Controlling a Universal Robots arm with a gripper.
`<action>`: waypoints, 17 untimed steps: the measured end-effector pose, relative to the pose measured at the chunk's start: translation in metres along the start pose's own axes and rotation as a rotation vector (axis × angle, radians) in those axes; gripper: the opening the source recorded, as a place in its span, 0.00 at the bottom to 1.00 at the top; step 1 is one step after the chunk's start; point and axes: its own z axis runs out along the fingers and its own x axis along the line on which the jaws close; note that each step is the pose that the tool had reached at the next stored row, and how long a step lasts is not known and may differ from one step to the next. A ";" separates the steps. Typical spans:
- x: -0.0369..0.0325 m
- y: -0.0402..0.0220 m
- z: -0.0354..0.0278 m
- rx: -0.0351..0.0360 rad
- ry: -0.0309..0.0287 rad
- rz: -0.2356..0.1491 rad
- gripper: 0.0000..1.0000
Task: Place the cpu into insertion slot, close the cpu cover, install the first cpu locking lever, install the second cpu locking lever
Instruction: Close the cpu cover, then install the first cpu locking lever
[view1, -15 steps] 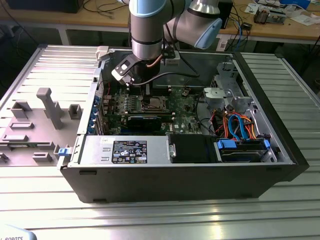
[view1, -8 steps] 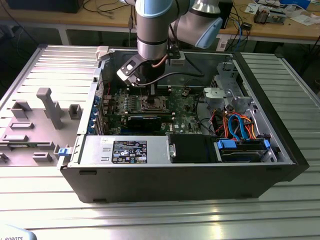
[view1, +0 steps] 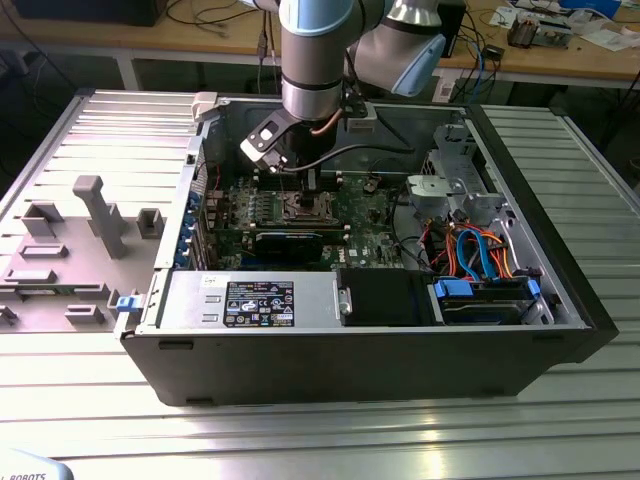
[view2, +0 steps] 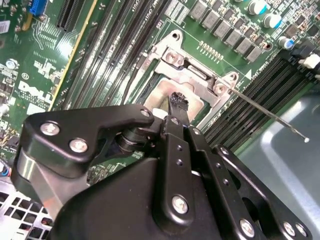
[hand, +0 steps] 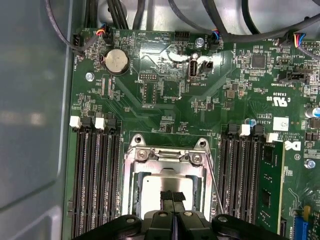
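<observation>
End effector (hand: 173, 196) of a single robot arm reaches down into an open computer case (view1: 350, 360), its two black fingers clenched together with nothing between them. In both wrist views the joined fingertips (view2: 177, 97) sit directly over the cpu (hand: 154, 186), at or just above its dull silver top; contact cannot be told. The cpu lies in the insertion slot (view1: 304, 207) on the green motherboard (hand: 170, 95). The cpu cover (hand: 165, 162), a shiny metal frame, lies flat around the cpu, which shows through its square window. A thin wire locking lever (view2: 270, 117) angles away from one corner of the cover, crossing the neighbouring memory slots (hand: 95, 180) with its tip free. A round coin battery (hand: 116, 61) sits elsewhere on the board, well apart from the slot.

In the exterior view the case rests on its side on a ribbed metal counter (view1: 400, 440). A grey fixture plate with upright blocks (view1: 100, 215) lies beside it on the exterior view's left. Wooden workbenches (view1: 560, 60) strewn with cables stand behind.
</observation>
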 end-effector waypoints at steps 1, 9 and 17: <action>0.0000 0.0000 0.0000 0.0000 0.0000 0.000 0.11; 0.0000 0.0005 -0.0069 0.0000 0.0007 0.000 0.11; 0.0001 0.0005 -0.0114 0.0000 0.0007 0.000 0.11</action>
